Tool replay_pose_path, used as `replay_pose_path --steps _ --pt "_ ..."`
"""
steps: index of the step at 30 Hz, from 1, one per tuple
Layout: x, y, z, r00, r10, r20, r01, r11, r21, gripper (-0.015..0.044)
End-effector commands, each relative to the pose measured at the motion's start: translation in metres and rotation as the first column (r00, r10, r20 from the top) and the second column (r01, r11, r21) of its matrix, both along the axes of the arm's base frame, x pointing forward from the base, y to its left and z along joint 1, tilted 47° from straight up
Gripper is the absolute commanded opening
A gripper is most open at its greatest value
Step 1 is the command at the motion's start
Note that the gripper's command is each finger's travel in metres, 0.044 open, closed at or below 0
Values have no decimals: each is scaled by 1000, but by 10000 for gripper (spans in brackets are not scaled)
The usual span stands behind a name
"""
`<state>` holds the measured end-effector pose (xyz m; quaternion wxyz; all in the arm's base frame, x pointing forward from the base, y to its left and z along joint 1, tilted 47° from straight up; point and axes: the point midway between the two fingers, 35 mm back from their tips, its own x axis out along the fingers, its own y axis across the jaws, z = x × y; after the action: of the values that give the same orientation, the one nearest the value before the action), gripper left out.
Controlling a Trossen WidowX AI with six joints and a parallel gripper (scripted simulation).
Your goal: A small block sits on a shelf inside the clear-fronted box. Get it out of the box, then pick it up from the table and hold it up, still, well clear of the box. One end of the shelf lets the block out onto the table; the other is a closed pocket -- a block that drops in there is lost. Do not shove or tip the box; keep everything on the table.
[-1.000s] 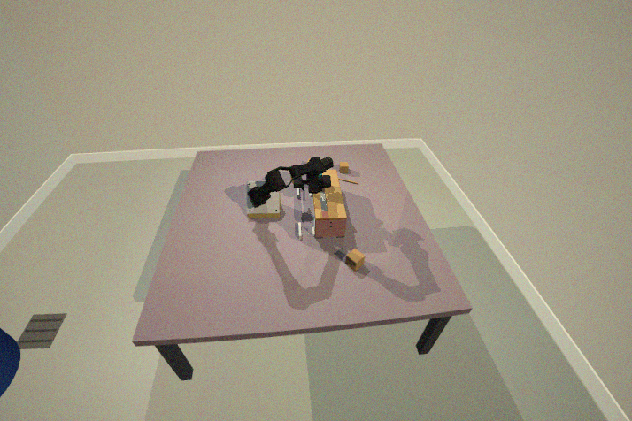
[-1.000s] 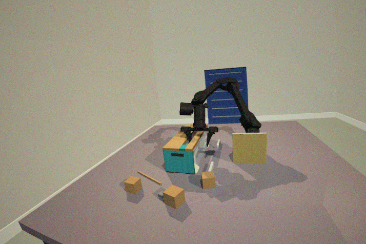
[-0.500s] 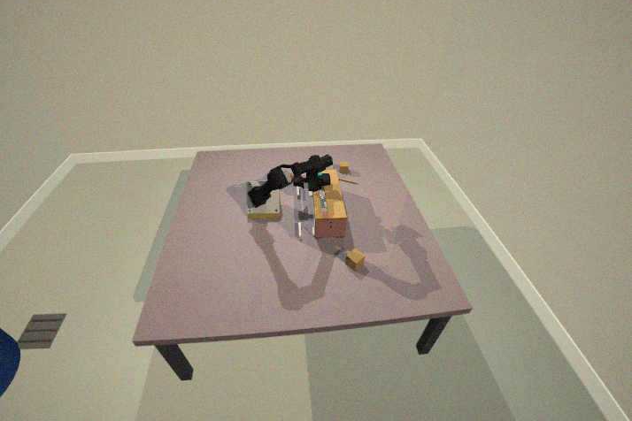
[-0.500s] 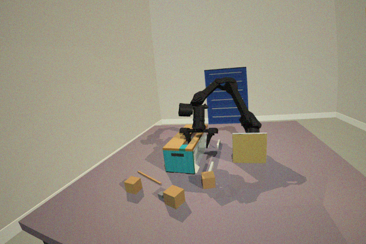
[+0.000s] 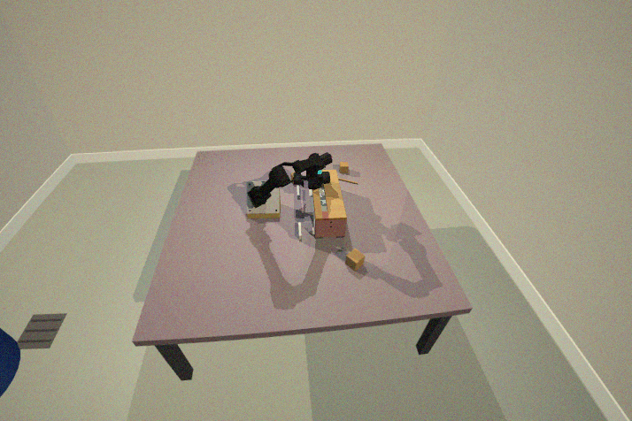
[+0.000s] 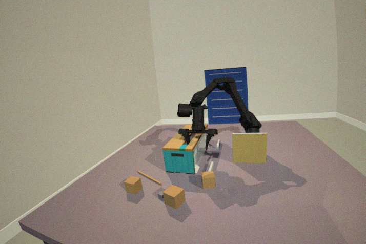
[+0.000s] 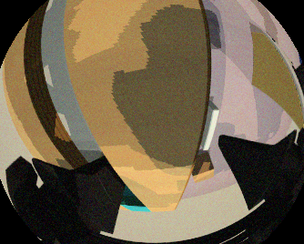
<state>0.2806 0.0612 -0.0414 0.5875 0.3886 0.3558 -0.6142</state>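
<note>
Ana: What's the biggest thing?

Ben: The pinkish-purple, flat-topped desk (image 5: 214,279) (image 6: 280,205) (image 7: 240,82). Next comes the black, jointed robot arm (image 5: 278,176) (image 6: 224,81), bent over in the middle of the top view.

Ana: And the long box with the orange lid (image 5: 335,210) (image 6: 180,161) (image 7: 172,91)?

Ben: In the top view, its long side runs from upper middle down to its red end. In the exterior view, the blue-green end is closest to us.

Ana: Where's the black, two-finger claw (image 5: 308,185) (image 6: 197,146) (image 7: 177,145)?

Ben: In the exterior view, it points down by the box's top front edge. One finger is over the lid, the other out in front. It's wide open, with nothing in it.

Ana: I see orange wooden cubes (image 5: 355,259) (image 6: 174,197) and a thin orange stick (image 5: 348,181) (image 6: 149,177) too.

Ben: They look like extras. The smallest is the small block. It should be on the shelf, but I can't pick it out, so I can't tell which way it lies from the claw. I'd find that, and the way-out end, before any push. A wrong push could lose it.
</note>
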Motion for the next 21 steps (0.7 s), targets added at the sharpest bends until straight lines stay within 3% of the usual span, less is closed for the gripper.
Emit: replay_pose_path --steps 1,21 --pt "-1 3 -5 1000 -6 -5 6 1000 0 400" --pt "2 28 -10 1000 -4 -4 4 1000 2 400"
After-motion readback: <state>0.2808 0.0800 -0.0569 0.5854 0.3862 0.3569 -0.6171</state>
